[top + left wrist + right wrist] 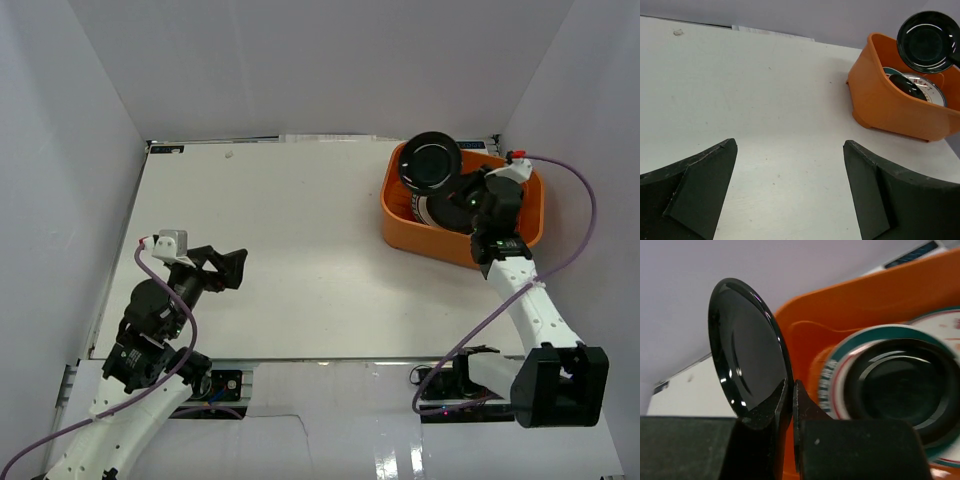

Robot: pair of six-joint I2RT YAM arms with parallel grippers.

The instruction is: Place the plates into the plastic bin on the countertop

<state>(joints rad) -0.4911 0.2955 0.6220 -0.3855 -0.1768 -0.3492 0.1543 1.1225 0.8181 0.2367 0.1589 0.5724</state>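
My right gripper point(462, 190) is shut on the rim of a small glossy black plate point(432, 163) and holds it tilted on edge above the near-left part of the orange plastic bin point(400, 228). The wrist view shows its fingertips point(791, 390) pinching that plate point(747, 350). In the bin point(840, 305) lies a white plate with a green-red rim point(840, 375), with another dark plate point(900, 385) on top. My left gripper point(235, 268) is open and empty over the white countertop point(290, 240) at the near left. The left wrist view shows the bin point(885, 100) far to the right.
White walls enclose the countertop on the left, back and right. The bin stands in the far right corner, close to the right wall. The right arm's purple cable point(580, 220) loops beside the bin.
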